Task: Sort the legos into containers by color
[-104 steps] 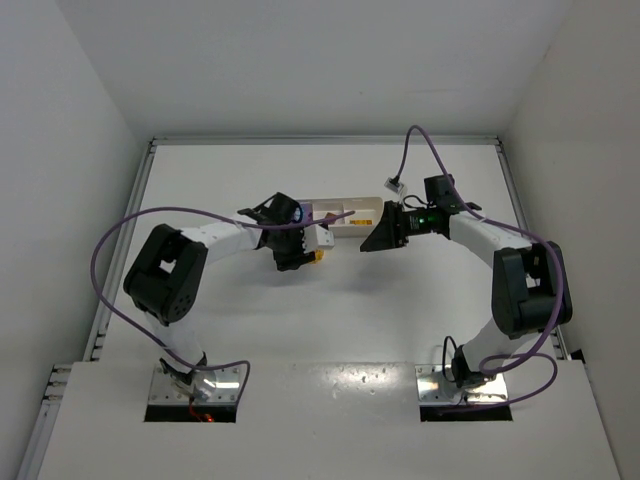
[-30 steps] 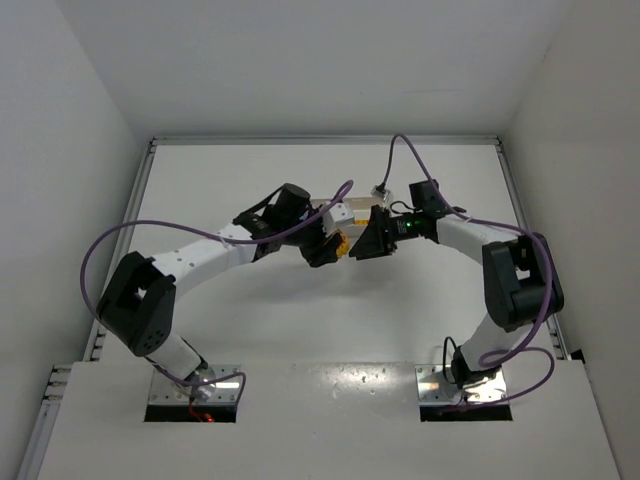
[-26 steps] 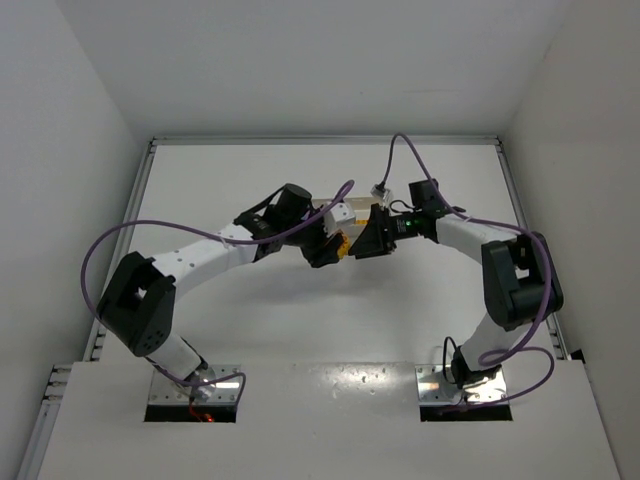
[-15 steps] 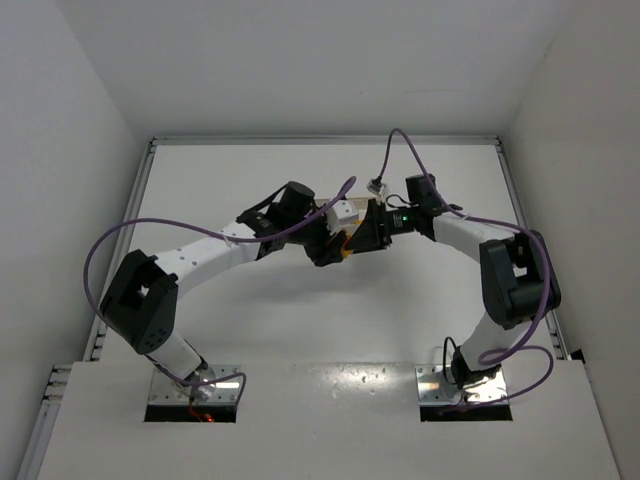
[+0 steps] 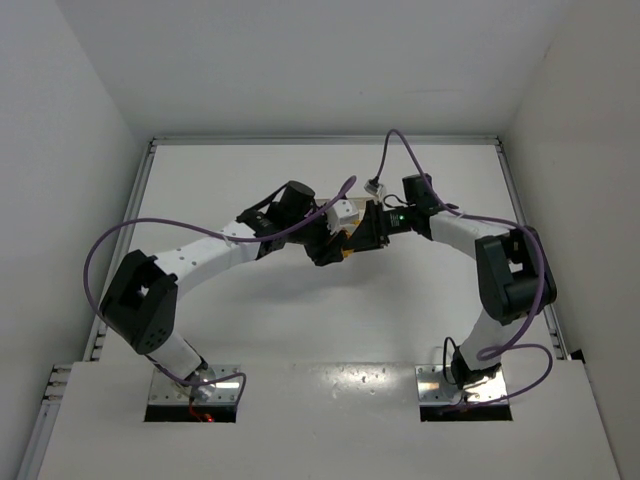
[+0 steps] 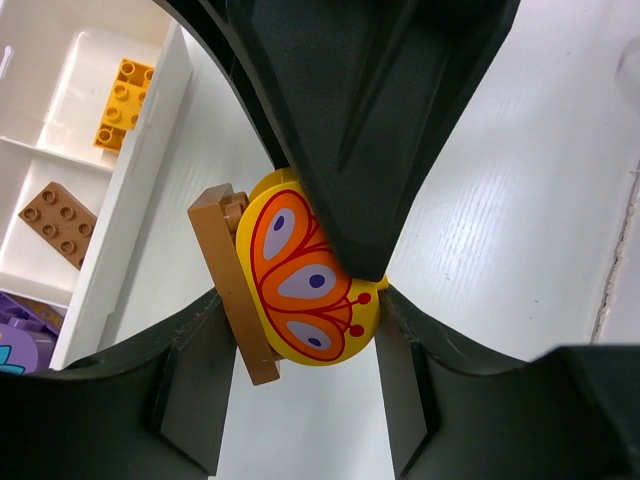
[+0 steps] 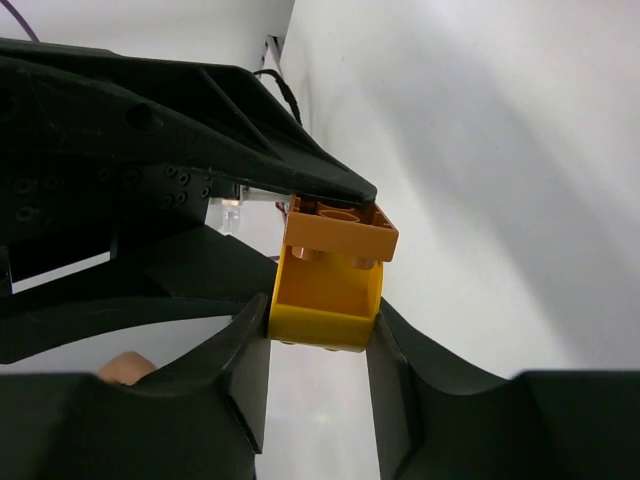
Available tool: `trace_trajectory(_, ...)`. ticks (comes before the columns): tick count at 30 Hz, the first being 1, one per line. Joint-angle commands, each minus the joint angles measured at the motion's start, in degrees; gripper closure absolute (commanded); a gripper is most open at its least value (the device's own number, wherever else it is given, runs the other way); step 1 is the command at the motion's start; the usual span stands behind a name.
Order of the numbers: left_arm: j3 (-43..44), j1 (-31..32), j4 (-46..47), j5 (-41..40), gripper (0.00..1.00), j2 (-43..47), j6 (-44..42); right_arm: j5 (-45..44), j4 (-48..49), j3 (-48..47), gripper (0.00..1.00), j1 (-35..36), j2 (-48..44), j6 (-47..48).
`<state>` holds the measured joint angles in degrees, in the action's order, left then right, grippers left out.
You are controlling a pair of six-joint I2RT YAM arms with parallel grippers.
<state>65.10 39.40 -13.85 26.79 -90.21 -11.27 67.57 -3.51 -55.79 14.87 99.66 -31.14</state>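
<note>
A yellow rounded lego (image 6: 310,280) printed with an orange butterfly is stuck to a tan plate (image 6: 232,290). My left gripper (image 6: 298,335) is shut on this pair above the table, one finger on the plate and the other on the yellow lego. My right gripper (image 7: 320,335) is shut on the same yellow lego (image 7: 325,295) from the opposite side, and its black fingers (image 6: 350,180) fill the top of the left wrist view. From above, both grippers meet at the lego (image 5: 345,246). The white tray (image 6: 130,200) lies just beside them.
The containers hold a yellow-orange brick (image 6: 122,90), a brown brick (image 6: 58,222) and a purple piece (image 6: 20,330), each in its own compartment. Both arms (image 5: 220,245) cover most of the tray from above. White walls enclose the table.
My right gripper has moved left to the lego held by my left gripper and has closed on it. The left gripper has kept its hold but has moved up and sideways.
</note>
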Motion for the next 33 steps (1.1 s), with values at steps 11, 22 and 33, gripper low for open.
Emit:
trace_trajectory(11,0.99,1.82,1.28,2.92,0.45,1.35,1.07,4.5,2.8,-3.01,0.95,1.21,0.27,0.98)
trace_trajectory(22,1.08,-3.71,-8.71,22.3,0.16,2.95,-4.37,1.7,-13.51,-1.68,0.97,0.07,-9.21,20.55)
trace_trajectory(33,6.97,-13.82,-17.0,42.09,0.19,-2.76,-5.96,-2.88,-24.97,0.68,0.97,1.12,-16.95,39.92)
